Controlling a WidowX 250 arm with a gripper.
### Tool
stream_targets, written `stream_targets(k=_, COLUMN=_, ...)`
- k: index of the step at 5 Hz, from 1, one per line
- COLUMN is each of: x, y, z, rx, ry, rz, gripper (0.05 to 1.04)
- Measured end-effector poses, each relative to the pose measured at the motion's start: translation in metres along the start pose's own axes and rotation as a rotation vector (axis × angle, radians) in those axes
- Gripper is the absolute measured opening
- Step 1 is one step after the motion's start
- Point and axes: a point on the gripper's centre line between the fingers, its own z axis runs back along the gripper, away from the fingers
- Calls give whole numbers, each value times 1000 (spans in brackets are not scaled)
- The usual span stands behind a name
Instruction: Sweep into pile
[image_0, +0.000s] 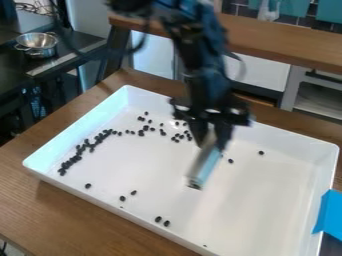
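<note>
In the camera view, the tool (212, 132) grasps a pale sweeper (204, 167) over the middle of the white tray (267, 200), its lower end well apart from the walls. Dark beans (86, 145) curve from near the left corner toward the far wall; others lie by the near wall.

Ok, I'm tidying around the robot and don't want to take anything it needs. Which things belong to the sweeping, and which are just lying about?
For the sweeping:
dark pellets, scattered
white tray under them
pale tool in the jaws

Just lying about:
metal bowl, upper left
blue piece at the tray's right edge
</note>
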Motion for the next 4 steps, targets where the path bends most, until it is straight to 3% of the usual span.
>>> stream_targets(k=1, x=16, y=-39, z=-34, rx=40, ry=35, rz=5, gripper=364)
stream_targets(k=3, x=52, y=-59, z=-75, rx=122, ry=36, rz=47, gripper=364)
stream_targets(k=4, x=56, y=-60, z=-91, rx=154, ry=36, rz=53, gripper=364)
